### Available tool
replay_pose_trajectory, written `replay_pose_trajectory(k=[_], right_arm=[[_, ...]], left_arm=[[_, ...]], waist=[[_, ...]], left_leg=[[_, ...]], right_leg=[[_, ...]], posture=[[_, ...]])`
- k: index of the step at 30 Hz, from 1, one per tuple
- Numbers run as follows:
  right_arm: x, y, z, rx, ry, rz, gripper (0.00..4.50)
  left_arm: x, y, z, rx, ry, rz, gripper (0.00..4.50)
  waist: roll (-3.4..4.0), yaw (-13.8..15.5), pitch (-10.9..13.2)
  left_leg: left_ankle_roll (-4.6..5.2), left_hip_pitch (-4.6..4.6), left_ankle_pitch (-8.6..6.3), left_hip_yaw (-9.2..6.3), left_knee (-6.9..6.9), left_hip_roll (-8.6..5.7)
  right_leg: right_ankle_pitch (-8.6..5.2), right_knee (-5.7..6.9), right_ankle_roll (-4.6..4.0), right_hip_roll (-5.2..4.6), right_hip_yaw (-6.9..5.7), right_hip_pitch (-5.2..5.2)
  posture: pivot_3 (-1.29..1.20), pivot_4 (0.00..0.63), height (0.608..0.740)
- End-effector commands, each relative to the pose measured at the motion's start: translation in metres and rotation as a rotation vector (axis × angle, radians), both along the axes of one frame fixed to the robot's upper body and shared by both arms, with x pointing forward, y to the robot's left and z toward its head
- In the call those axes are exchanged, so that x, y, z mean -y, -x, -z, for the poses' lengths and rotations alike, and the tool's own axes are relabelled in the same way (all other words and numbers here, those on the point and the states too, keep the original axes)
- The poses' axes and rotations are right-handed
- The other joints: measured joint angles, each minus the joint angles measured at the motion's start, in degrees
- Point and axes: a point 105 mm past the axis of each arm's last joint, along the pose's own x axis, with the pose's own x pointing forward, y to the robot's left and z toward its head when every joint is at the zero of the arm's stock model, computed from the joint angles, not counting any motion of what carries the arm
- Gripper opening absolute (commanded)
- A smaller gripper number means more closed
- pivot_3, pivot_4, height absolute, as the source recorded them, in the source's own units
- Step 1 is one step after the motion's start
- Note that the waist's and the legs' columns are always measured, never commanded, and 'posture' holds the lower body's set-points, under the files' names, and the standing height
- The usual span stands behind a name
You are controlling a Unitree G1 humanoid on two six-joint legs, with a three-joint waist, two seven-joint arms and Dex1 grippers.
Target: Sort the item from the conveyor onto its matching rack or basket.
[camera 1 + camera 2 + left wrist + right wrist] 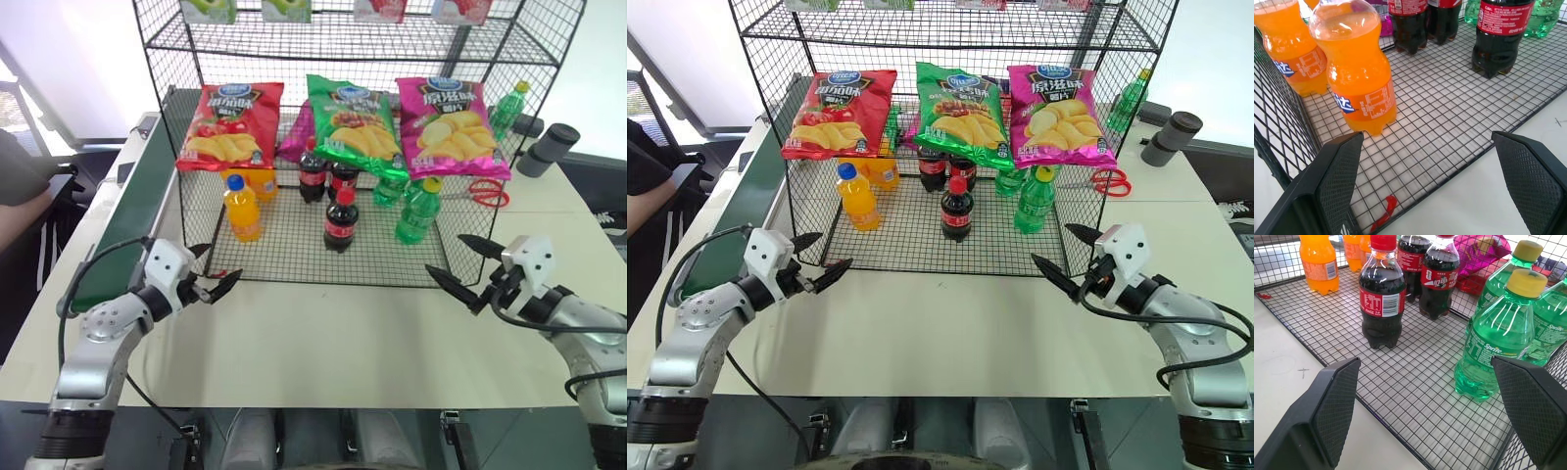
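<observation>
With both the left gripper (211,279) and right gripper (457,266) spread wide and empty beside the rack (294,257), any careless swing could topple the cola bottle (340,220) standing upright on its grid floor among the other bottles.

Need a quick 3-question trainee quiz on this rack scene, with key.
1. True or false: the left claw is shut on the orange soda bottle.
2. Which drink stands nearest the rack's front edge in the middle? A) cola bottle B) milk carton C) juice box
3. Fill in: the scissors behind the rack have ___ handles.

Key: 1 false, both claws are open and empty, right claw too. 2 A. 3 red.
</observation>
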Motion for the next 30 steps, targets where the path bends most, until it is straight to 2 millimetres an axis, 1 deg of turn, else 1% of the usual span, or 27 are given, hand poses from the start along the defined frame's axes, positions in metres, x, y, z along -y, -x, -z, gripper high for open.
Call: replay_pose_trajectory(k=[1,7,16,30], right_arm=[[-0.001,-0.001,-0.008,0.049,-0.006,-0.001,4.44],[0.000,-0.001,-0.005,0.046,-0.003,-0.003,4.44],[-0.004,-0.002,-0.002,0.041,-0.001,-0.015,4.44],[-0.011,-0.005,-0.002,0.042,-0.011,-0.025,4.44]], left_arm=[[0.000,-0.002,-0.010,0.045,0.006,0.000,4.50],[-0.001,-0.004,-0.009,0.046,-0.004,-0.008,4.50],[0.000,-0.004,-0.009,0.046,-0.006,-0.007,4.50],[-0.003,-0.002,-0.011,0.050,-0.016,-0.018,4.50]], waist=[[0.00,0.0,0.0],[0.00,0.0,0.0],[0.00,0.0,0.0],[0.00,0.0,0.0]], left_leg=[[0.00,0.00,0.00,0.00,0.00,0.00],[0.00,0.00,0.00,0.00,0.00,0.00],[0.00,0.00,0.00,0.00,0.00,0.00],[0.00,0.00,0.00,0.00,0.00,0.00]], right_leg=[[0.00,0.00,0.00,0.00,0.00,0.00],[0.00,0.00,0.00,0.01,0.00,0.00],[0.00,0.01,0.01,0.01,0.00,0.00],[0.00,0.02,0.01,0.01,0.00,0.00]], posture=[[0.00,0.150,0.740],[0.00,0.150,0.740],[0.00,0.150,0.740],[0.00,0.150,0.740]])
